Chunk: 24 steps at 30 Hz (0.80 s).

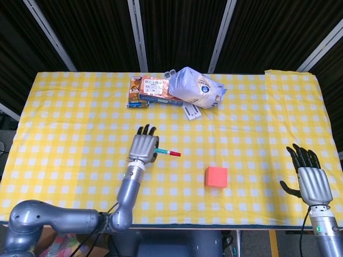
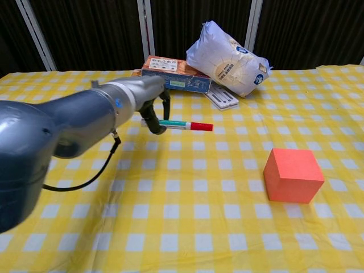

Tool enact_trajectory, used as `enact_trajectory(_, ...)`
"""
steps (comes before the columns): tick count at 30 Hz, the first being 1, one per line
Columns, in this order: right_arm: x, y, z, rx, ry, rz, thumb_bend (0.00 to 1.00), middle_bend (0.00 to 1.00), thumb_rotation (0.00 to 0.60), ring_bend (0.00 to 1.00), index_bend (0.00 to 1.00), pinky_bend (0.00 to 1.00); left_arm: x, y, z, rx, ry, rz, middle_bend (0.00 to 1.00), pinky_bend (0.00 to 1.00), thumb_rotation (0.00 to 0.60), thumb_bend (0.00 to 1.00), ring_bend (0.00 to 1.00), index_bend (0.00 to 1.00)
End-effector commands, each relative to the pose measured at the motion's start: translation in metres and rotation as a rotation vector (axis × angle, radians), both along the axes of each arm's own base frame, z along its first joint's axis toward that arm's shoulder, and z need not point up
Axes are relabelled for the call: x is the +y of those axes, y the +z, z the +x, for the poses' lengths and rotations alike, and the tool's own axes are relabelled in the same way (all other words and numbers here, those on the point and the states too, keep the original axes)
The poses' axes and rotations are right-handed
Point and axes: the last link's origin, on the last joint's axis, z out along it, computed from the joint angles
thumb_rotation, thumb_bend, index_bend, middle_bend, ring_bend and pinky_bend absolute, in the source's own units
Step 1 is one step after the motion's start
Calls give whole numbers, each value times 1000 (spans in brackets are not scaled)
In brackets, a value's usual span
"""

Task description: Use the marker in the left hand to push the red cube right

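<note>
The red cube [image 1: 216, 176] [image 2: 293, 174] sits on the yellow checked tablecloth, right of centre near the front. My left hand [image 1: 142, 148] [image 2: 151, 103] holds a marker [image 1: 168, 153] [image 2: 185, 125] with a green body and red cap, raised above the cloth, tip pointing right. The marker tip is well apart from the cube, up and to its left. My right hand [image 1: 310, 179] rests open near the table's front right corner, fingers spread, holding nothing.
At the back centre lie a stack of snack boxes [image 1: 153, 90] [image 2: 169, 75], a white and blue bag [image 1: 196, 88] [image 2: 226, 57] and a small white remote-like item [image 1: 192, 112] [image 2: 222, 97]. The table edge [image 1: 214, 225] runs along the front.
</note>
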Motion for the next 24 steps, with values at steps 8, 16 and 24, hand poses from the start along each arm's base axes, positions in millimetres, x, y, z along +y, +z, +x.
enact_trajectory(8, -1, -1, 1, 7, -4, -2, 303, 0, 600, 0, 0, 0, -12, 81, -113, 36, 116, 64, 110, 88, 600, 473, 0, 521)
enact_trajectory(16, -1, -1, 2, 4, -6, -6, 303, 0, 600, 0, 0, 0, -22, 89, -155, 59, 139, 48, 80, 88, 600, 383, 0, 451)
enact_trajectory(24, 0, -1, 2, 5, -1, -5, 303, 0, 600, 0, 0, 0, -20, 83, -167, 56, 137, 38, 25, 81, 600, 300, 0, 309)
